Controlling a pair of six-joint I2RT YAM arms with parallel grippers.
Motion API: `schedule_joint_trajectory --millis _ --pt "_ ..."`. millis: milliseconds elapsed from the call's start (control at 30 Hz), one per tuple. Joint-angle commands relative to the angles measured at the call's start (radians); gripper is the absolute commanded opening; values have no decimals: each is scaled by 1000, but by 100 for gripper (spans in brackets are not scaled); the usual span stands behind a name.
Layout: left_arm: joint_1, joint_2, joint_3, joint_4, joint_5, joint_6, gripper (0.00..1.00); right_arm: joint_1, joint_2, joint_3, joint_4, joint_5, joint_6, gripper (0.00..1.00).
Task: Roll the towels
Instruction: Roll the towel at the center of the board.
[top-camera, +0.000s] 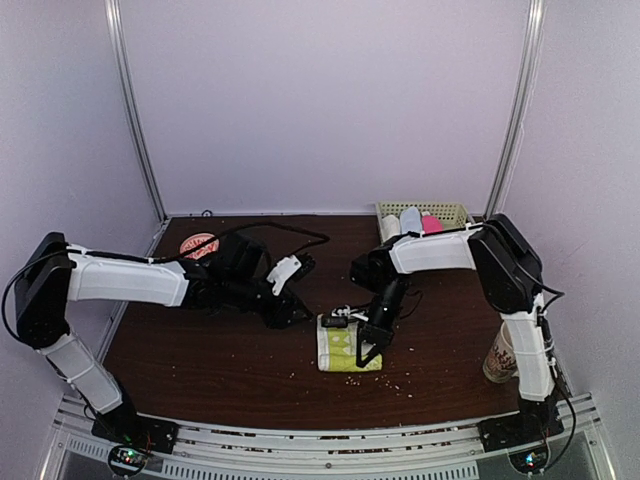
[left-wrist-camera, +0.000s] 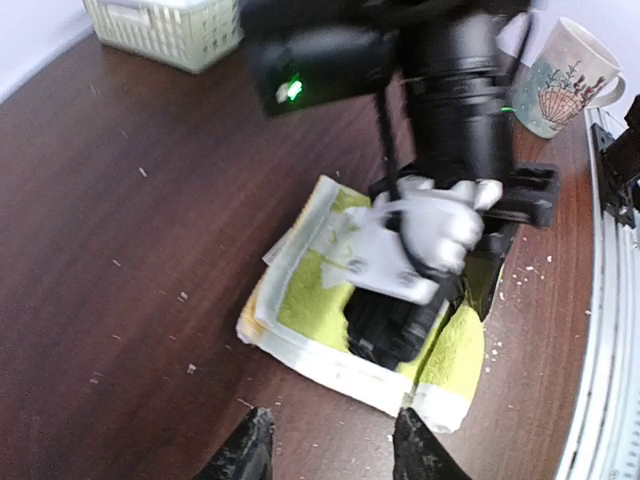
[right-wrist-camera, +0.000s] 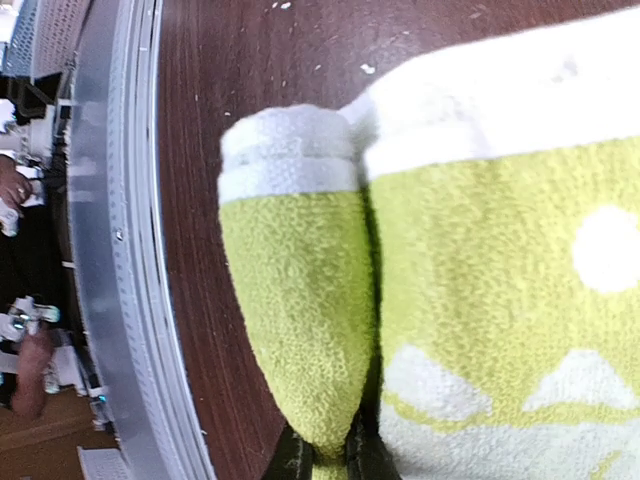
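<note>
- The left tool (left-wrist-camera: 333, 430) hangs just short of the cloth's left edge. Its fingers are apart with nothing but bare desk (top-camera: 200, 350) between them. I'd bring it down onto the left side of the cloth as a pin, so the whole thing doesn't skate along when the near edge gets pulled.
- The yellow-green towel (top-camera: 335, 350) lies at the middle of the desk toward the near edge, between the two arms. It's fuzzy terry, lime with cream shapes and a cream border band. It looks folded double already, with stacked edges showing on its left side. It's soft and floppy, so it'll sag wherever it isn't supported.
- The right tool (right-wrist-camera: 325, 462) is clamped together on a pinched-up ridge of that towel at its near edge, and the cream hem bulges out past the pinch. From the wrist view I honestly can't tell whether it has one layer or both.
- For the roll itself, I'd stay low and carry the pinched edge over the flat part toward the back, turning as it goes. Lift high and the roll opens up loose. If only the top layer is caught, re-grab before going further.
- The hot-pink towel (top-camera: 432, 224) sits in the basket (top-camera: 455, 212) at the back right, already rolled.
- A mug (top-camera: 497, 358) stands at the right edge, near enough to watch the elbow swing.
</note>
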Motion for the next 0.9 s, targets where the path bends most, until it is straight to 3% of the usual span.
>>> schedule_joint_trajectory --millis 0,100,300,467,667,867 --pt "-80 -103 -92 234 -117 116 43 -58 174 108 -147 -38 27 4" --pt "-170 -84 -66 194 -178 247 44 -93 280 166 -215 -81 28 4" --pt "-280 99 95 -9 -229 443 38 -98 289 153 -215 -67 17 4" --pt "-309 263 189 -87 -230 485 35 -99 282 155 -210 -62 20 4" --pt "-322 350 230 -110 -277 516 32 -99 283 151 -211 -65 18 4" --pt "-324 354 213 -99 -297 520 11 -99 281 160 -215 -70 16 5"
